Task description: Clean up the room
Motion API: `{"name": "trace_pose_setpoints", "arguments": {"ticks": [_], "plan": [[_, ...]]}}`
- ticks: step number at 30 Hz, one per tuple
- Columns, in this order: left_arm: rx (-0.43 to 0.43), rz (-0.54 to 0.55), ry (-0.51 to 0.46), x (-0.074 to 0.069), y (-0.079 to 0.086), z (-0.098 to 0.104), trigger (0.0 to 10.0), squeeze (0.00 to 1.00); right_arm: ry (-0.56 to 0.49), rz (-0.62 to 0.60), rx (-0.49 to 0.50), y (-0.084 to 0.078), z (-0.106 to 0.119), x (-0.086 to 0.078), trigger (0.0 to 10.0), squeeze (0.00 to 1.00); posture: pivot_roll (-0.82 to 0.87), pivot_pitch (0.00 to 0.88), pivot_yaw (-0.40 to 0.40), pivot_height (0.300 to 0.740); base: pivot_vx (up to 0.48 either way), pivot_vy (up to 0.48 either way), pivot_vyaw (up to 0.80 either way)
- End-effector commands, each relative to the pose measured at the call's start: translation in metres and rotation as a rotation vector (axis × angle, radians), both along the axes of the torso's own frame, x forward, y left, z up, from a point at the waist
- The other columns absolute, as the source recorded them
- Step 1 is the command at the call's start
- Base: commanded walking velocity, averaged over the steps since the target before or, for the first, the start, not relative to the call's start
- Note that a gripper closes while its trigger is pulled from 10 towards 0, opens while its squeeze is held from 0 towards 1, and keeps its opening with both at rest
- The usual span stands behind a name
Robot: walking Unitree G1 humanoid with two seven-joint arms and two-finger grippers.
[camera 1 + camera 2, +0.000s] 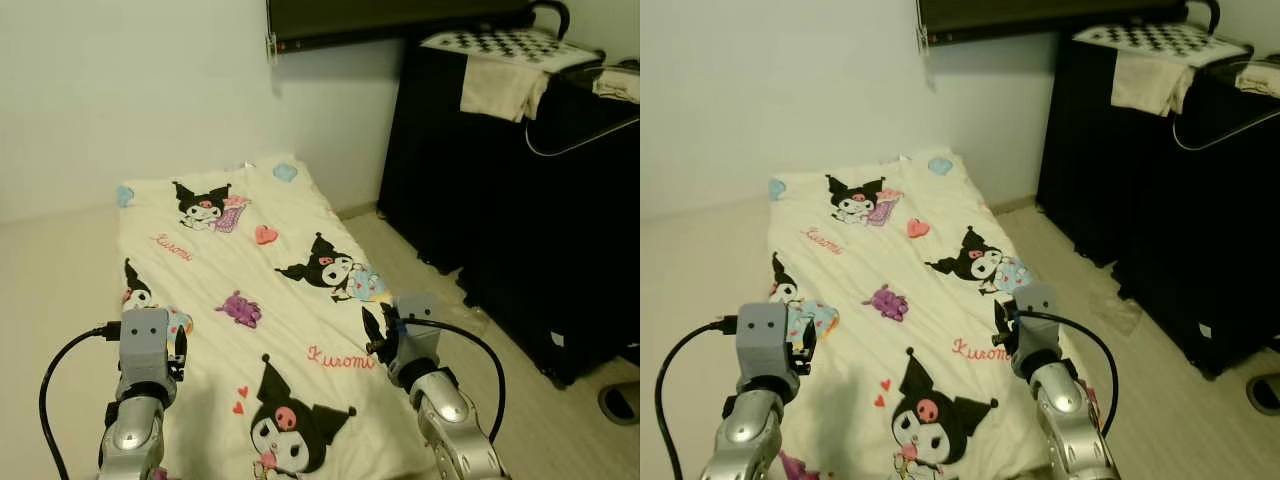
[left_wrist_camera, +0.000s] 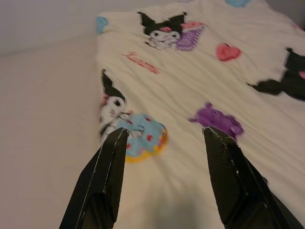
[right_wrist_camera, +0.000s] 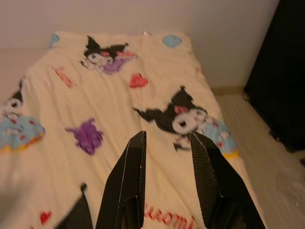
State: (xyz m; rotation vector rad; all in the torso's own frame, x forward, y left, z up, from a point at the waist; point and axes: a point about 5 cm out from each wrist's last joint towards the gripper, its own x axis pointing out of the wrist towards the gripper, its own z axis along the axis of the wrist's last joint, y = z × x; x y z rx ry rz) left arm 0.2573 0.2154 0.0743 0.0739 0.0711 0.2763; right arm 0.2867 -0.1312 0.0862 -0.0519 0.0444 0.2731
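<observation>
Left gripper [image 2: 164, 138], two long black fingers [image 2: 102, 181] spread apart, hangs over cream cartoon-print blanket [image 2: 200, 81]. Pale floor [image 2: 43, 119] occupies frame left; light wall [image 2: 47, 19] at upper left.

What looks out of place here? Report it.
A cream cloth hangs loosely over the black cabinet's edge.

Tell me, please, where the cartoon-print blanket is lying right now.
The cartoon-print blanket lies spread flat on a raised bed ahead of the robot, its far end near the white wall and the black cabinet to its right.
</observation>
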Motion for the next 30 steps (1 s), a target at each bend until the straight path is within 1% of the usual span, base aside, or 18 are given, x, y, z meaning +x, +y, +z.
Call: {"name": "trace_pose_setpoints", "arguments": {"ticks": [1,5,11,15,18,28,30], "plan": [[0.000,0.018,0.005,-0.003,0.005,-0.003,10.0,0.00,0.012,0.013,0.004,0.003,-0.003,-0.003,10.0,0.00,-0.08,0.033,0.009,0.731,0.000,0.000,0.00],[0.014,0.034,0.002,-0.004,0.007,-0.002,10.0,0.00,0.012,0.017,0.003,0.004,-0.003,-0.004,10.0,0.00,-0.08,0.033,0.009,0.740,0.000,0.000,0.00],[0.048,0.001,0.015,-0.008,0.006,-0.006,10.0,0.00,0.014,0.027,-0.001,0.005,-0.003,-0.003,10.0,0.00,-0.07,0.028,0.006,0.740,0.000,0.000,0.00],[0.035,0.017,0.039,-0.010,0.010,-0.012,10.0,0.00,0.058,0.033,-0.029,0.008,-0.012,-0.004,10.0,0.00,-0.07,0.027,0.006,0.740,0.000,0.000,0.00],[0.029,0.019,0.041,-0.010,0.011,-0.013,10.0,0.00,0.067,0.039,-0.037,0.010,-0.015,-0.005,10.0,0.00,-0.07,0.033,0.007,0.740,0.000,0.000,0.00],[0.024,0.023,0.031,-0.012,0.009,-0.012,10.0,0.00,0.066,0.041,-0.030,0.011,-0.014,-0.003,10.0,0.00,-0.07,0.038,0.004,0.740,0.000,0.000,0.00],[0.033,0.024,0.030,-0.013,0.010,-0.011,10.0,0.00,0.074,0.056,-0.032,0.013,-0.015,-0.004,10.0,0.00,-0.05,0.052,-0.006,0.740,0.000,0.000,0.00]]}}
